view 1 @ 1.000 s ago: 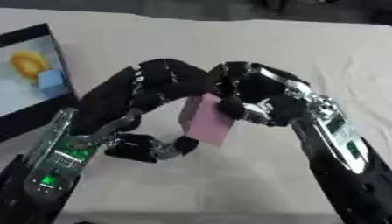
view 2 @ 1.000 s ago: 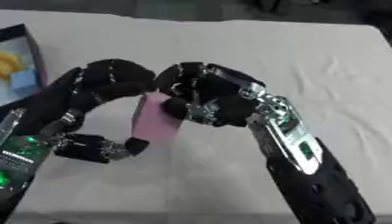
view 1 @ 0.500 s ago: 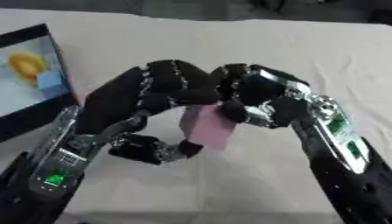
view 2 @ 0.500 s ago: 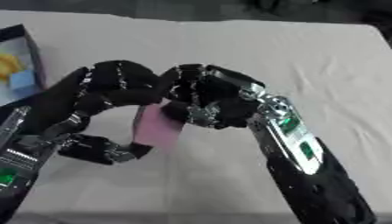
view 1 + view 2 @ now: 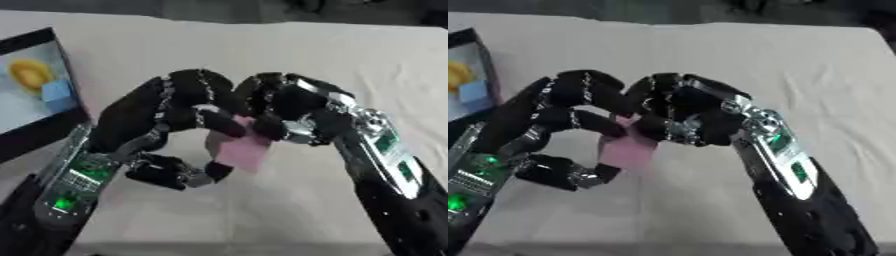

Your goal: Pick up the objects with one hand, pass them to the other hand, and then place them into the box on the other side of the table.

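Left eye view: flat pink block point(image 5: 241, 150) between left hand point(image 5: 166, 107) and right hand point(image 5: 284, 107).

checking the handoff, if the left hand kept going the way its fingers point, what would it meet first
Most likely the right hand: the left hand curls its fingers over the pink block toward it. Depth is unclear, so they may already touch.
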`<state>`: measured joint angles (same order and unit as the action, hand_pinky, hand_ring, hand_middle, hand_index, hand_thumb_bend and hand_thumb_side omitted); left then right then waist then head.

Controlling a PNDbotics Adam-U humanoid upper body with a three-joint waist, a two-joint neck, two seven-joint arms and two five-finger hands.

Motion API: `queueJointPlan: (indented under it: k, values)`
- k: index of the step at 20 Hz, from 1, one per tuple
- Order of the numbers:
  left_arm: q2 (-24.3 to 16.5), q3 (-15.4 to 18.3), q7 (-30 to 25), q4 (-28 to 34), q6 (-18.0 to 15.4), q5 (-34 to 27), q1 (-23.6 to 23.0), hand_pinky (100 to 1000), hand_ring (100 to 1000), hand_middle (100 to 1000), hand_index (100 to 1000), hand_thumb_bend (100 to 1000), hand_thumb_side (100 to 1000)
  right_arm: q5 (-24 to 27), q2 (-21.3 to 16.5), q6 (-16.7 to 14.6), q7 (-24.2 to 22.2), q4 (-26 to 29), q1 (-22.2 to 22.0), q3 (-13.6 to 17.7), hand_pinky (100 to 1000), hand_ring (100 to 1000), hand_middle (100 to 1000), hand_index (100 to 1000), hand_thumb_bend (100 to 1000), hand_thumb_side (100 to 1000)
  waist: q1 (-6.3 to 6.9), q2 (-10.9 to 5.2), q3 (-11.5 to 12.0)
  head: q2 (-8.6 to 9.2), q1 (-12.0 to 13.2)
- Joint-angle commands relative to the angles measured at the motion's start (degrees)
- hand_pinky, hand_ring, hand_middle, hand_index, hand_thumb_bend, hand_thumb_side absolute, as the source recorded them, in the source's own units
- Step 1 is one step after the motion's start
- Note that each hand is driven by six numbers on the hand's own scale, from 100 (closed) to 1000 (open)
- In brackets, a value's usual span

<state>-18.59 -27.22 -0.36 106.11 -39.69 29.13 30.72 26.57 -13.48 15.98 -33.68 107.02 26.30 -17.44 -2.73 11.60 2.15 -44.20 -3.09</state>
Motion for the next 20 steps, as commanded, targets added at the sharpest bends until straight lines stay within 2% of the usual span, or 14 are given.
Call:
queueJointPlan:
  k: [1,3,4,5,8,12,14,17,19,20]
  values:
    - [0.01,0.17,-0.11,0.83,0.60,-1.86,0.77,775,645,271,671,100,100,1.31,-1.20,-0.21,-0.16,1.41,0.79,0.09,912,548,599,758,577,441,0.25,-0.74,0.01,0.08,0.05]
    - [-0.20,0.17,-0.26,1.22,0.47,-2.16,0.69,768,640,267,666,100,100,2.28,-1.29,-0.26,0.11,1.38,0.76,0.04,919,568,668,797,634,503,0.29,-0.74,0.06,0.08,0.04]
    - [-0.29,0.17,-0.27,1.44,0.31,-2.14,0.63,762,637,269,666,100,100,2.82,-1.32,-0.28,0.35,1.33,0.74,0.02,932,605,760,847,683,577,0.33,-0.73,0.08,0.08,0.01]
    - [-0.39,0.19,-0.25,1.65,0.13,-2.01,0.55,758,636,272,668,100,100,3.45,-1.36,-0.30,0.70,1.24,0.74,-0.01,946,641,824,876,702,611,0.37,-0.71,0.09,0.08,-0.04]
    - [-0.64,0.40,0.19,2.10,-0.43,-1.10,0.21,748,633,271,666,100,100,5.01,-1.49,-0.24,2.45,0.87,0.73,-0.02,965,688,896,904,705,646,0.49,-0.64,0.07,0.08,-0.14]
    - [-1.30,1.01,1.38,2.55,-0.99,0.74,-0.80,739,631,272,667,124,100,6.78,-1.56,-0.16,6.11,0.54,0.65,0.18,968,694,911,910,672,650,0.68,-0.54,0.08,0.08,-0.28]
    - [-2.14,1.91,2.32,2.62,-0.92,2.26,-1.97,740,632,271,669,130,100,7.90,-1.66,-0.23,7.42,0.79,0.53,0.34,964,685,888,899,660,650,0.84,-0.55,0.07,0.08,-0.30]
    - [-3.81,3.72,4.39,2.25,-0.33,5.19,-4.11,734,631,270,669,172,100,9.24,-1.72,-0.70,6.99,2.16,0.16,1.15,954,652,846,887,639,652,1.14,-0.70,-0.04,0.08,0.23]
    - [-5.48,5.39,6.32,1.85,0.36,7.81,-5.96,728,630,271,670,210,100,9.93,-1.95,-2.38,4.59,4.12,-0.29,2.33,954,645,844,883,599,637,1.27,-0.96,-0.18,0.08,0.94]
    - [-6.31,6.31,7.45,1.59,0.87,9.34,-6.87,727,630,271,670,210,100,9.97,-2.18,-3.44,2.75,5.13,-0.60,3.11,953,646,850,887,952,817,1.30,-1.08,-0.27,0.08,1.34]
